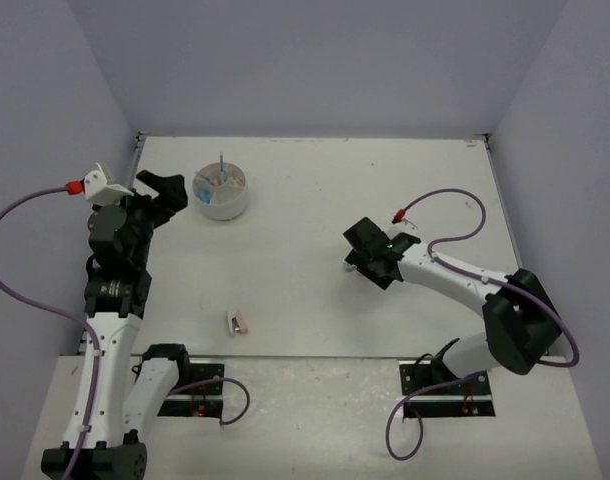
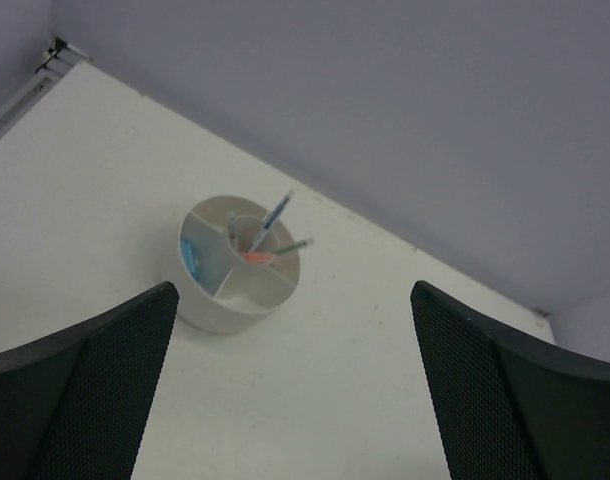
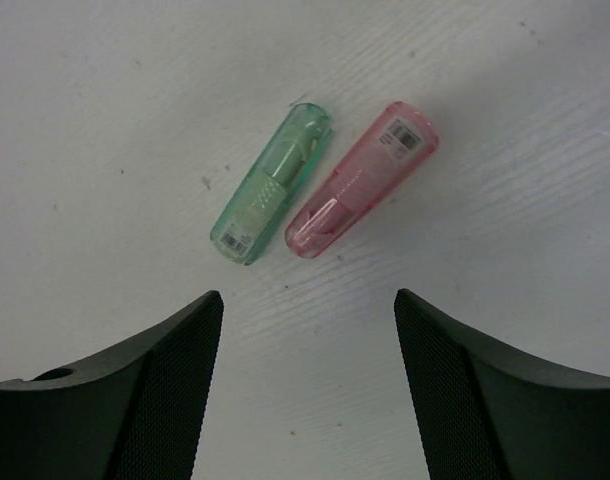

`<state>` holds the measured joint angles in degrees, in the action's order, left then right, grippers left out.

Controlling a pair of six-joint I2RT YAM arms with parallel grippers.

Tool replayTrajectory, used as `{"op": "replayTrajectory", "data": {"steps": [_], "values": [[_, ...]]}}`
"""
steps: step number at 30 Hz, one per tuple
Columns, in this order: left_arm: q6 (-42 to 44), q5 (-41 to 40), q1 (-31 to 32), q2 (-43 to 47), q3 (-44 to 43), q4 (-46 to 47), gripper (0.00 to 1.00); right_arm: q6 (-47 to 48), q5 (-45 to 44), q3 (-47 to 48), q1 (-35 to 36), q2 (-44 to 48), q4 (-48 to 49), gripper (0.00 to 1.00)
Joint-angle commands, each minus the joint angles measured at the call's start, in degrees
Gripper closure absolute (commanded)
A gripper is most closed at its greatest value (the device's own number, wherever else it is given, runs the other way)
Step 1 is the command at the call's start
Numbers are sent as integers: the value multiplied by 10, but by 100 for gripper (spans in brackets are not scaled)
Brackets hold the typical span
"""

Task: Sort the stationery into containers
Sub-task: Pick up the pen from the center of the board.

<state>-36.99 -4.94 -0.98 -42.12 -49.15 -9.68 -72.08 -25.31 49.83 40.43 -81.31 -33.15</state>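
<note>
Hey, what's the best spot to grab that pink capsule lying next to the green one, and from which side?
Probably come straight down on the pink capsule, which lies flat, and pinch across its narrow width near its barcode end, where the gap to the green capsule is widest. At the other end they nearly touch.

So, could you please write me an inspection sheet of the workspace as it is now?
Surface: white table, a few small specks.
Job's things: divided white dish holds pens; green capsule and pink capsule lie side by side on the table; small pink-grey piece near the front edge.
Clutter: nothing seen.
Pincers: left pincer open, empty, facing the dish; right pincer open, empty, above the capsules.
Cables: purple cable on each arm, away from the items.
Surroundings: plain pale walls on three sides.
</note>
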Motion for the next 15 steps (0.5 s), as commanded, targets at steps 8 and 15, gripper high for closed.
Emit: {"op": "replayTrajectory", "data": {"steps": [8,15], "values": [[109,68,3,29,12,-126,0,-235,-49,87,0,-71,-154,31],[116,94,3,26,31,-113,0,-242,-61,107,-5,-111,-154,33]]}}
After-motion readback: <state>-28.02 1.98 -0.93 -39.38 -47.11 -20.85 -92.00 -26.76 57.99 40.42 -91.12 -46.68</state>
